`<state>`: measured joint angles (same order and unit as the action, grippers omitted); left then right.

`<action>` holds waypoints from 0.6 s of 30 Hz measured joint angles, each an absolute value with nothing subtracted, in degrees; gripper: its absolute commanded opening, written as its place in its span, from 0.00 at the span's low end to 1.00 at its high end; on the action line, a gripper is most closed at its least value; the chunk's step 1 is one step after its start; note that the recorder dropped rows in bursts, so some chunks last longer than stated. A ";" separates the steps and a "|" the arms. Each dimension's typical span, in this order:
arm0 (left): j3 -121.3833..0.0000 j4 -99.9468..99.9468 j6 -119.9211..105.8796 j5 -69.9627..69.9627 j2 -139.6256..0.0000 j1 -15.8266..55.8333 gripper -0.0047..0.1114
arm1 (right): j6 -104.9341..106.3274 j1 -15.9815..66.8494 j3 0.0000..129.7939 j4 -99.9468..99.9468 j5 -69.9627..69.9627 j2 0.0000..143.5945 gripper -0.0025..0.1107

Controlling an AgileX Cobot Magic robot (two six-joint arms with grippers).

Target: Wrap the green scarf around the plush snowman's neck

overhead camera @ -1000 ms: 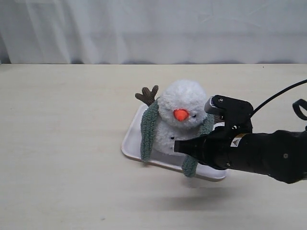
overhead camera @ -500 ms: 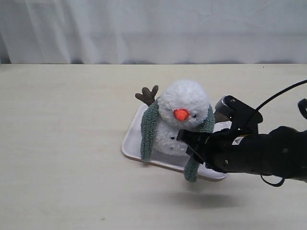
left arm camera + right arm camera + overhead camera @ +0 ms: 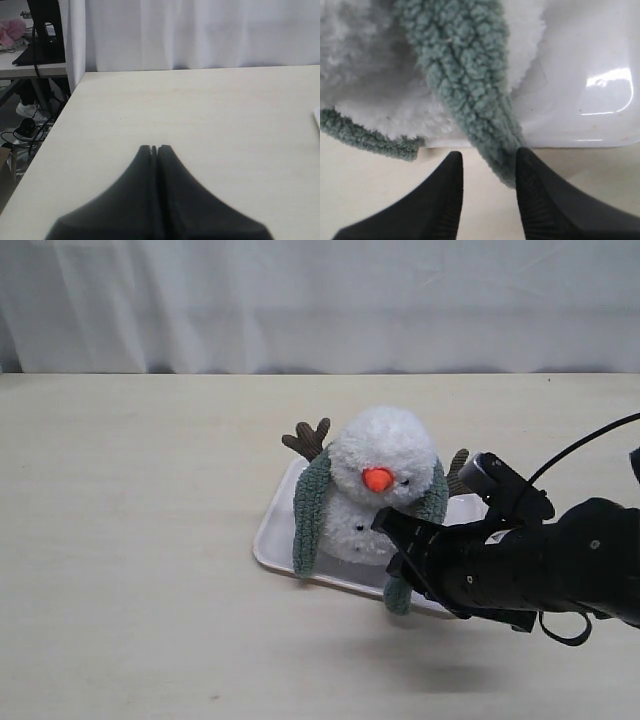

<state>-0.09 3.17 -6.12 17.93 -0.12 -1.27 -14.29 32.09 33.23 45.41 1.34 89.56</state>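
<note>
The plush snowman (image 3: pixel 385 455) sits upright on a white tray (image 3: pixel 272 532), orange nose toward the camera. The green scarf (image 3: pixel 310 512) lies behind its neck, and both ends hang down its front. The right-hand end (image 3: pixel 399 595) droops over the tray's front rim. My right gripper (image 3: pixel 396 543) is open just in front of the body, at that end. In the right wrist view the scarf (image 3: pixel 465 90) runs down to the right gripper (image 3: pixel 487 157), its tip brushing the inner side of one finger (image 3: pixel 525 165). The left gripper (image 3: pixel 154 148) is shut over bare table.
A brown twig arm (image 3: pixel 308 437) sticks out behind the snowman on the left. The tray's glossy floor (image 3: pixel 580 100) shows beside the scarf. The left wrist view shows the table's side edge (image 3: pixel 65 107), with cables and shoes on the floor beyond.
My right gripper has rolled so its fingers stand one above the other, and the arm has sunk lower and drawn slightly back from the snowman's front. Snowman and scarf have barely shifted.
</note>
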 measured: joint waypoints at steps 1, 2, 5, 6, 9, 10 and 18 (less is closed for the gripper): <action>-0.09 3.17 -6.12 17.93 -0.12 -1.27 0.04 | -14.29 32.09 33.33 45.54 1.74 89.56 0.32; -0.09 3.17 -6.12 17.93 -0.12 -1.27 0.04 | -14.29 32.09 33.48 45.54 2.23 89.56 0.32; -0.09 3.17 -6.12 17.93 -0.12 -1.27 0.04 | -14.04 32.09 34.60 42.30 3.90 89.56 0.32; -0.09 3.17 -6.12 17.93 -0.12 -1.27 0.04 | -13.87 32.09 35.21 40.28 4.57 89.56 0.32; -0.09 3.17 -6.12 17.93 -0.12 -1.27 0.04 | -13.32 32.09 36.41 35.69 7.04 89.31 0.32; -0.09 3.17 -6.12 17.93 -0.12 -1.27 0.04 | -13.22 32.09 36.64 34.86 7.76 89.02 0.32; -0.09 3.17 -6.12 17.93 -0.12 -1.27 0.04 | -11.53 34.08 36.86 32.97 13.31 84.50 0.32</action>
<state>-0.09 3.17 -6.12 17.93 -0.12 -1.27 -11.53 34.08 36.86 32.97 13.31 84.50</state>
